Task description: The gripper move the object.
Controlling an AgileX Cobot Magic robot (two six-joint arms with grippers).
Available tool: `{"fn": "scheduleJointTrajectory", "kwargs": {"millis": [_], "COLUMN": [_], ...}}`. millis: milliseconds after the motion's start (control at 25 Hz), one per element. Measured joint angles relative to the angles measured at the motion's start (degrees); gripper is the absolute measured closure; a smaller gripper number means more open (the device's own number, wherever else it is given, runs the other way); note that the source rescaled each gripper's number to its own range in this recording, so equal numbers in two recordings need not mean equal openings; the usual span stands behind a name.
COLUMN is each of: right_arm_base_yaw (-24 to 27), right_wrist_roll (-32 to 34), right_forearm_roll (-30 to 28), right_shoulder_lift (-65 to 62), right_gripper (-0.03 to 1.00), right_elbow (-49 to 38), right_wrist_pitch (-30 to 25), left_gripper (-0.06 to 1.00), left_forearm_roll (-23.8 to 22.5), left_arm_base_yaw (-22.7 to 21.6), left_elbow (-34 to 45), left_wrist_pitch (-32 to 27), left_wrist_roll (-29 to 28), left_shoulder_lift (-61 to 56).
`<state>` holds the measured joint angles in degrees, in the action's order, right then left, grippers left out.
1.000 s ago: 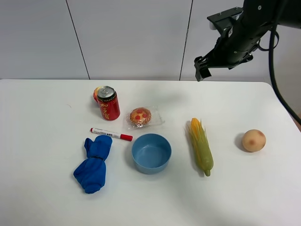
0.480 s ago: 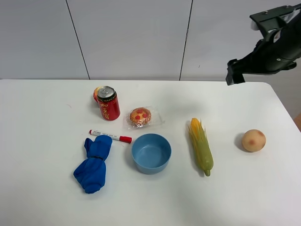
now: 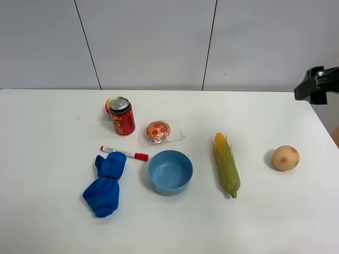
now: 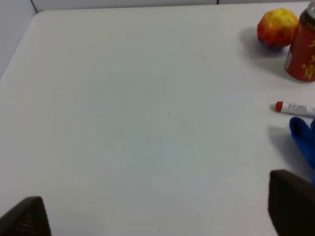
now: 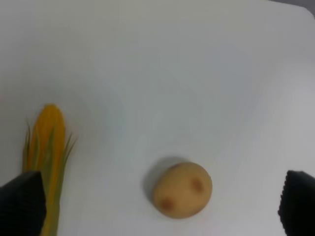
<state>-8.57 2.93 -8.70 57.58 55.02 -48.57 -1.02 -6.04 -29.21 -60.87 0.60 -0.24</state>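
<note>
The object, a white marker pen [image 3: 125, 153] with a red cap, lies on the table between the red can [image 3: 122, 116] and the blue cloth [image 3: 106, 182]. The left wrist view catches only its end [image 4: 295, 107], well off to one side of the open, empty left gripper [image 4: 157, 201]. The right gripper [image 3: 310, 87] hangs at the far right edge of the exterior view, high and far from the pen. In the right wrist view its fingers [image 5: 22, 204] stand wide apart, open and empty, above a potato [image 5: 182, 190].
A blue bowl [image 3: 170, 172] sits mid-table with a wrapped bun [image 3: 159, 130] behind it. A corn cob [image 3: 226, 164] and the potato [image 3: 286, 157] lie to the right. A round fruit [image 3: 108, 106] stands behind the can.
The right arm has swung from above the table's back, right of centre, to the far right edge of the view. The things on the table lie as before.
</note>
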Motion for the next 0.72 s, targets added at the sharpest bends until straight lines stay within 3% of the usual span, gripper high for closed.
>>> {"fn": "scheduleJointTrajectory", "kwargs": {"millis": [320,720], "right_arm_base_yaw": [0.0,0.0], "right_wrist_roll": [2.7,5.7], "right_forearm_roll": [0.7,3.5], "right_shoulder_lift": [-17.8,-38.9], "right_gripper": [0.03,0.03], "right_elbow": [-6.2,-17.0], "right_wrist_pitch": [-7.0,-8.5], "left_gripper": [-0.06,-0.06], "left_forearm_roll": [0.0,0.0], "left_arm_base_yaw": [0.0,0.0], "left_elbow": [0.0,0.0], "left_wrist_pitch": [0.0,0.0], "left_wrist_roll": [0.0,0.0], "left_shoulder_lift": [0.0,0.0]}}
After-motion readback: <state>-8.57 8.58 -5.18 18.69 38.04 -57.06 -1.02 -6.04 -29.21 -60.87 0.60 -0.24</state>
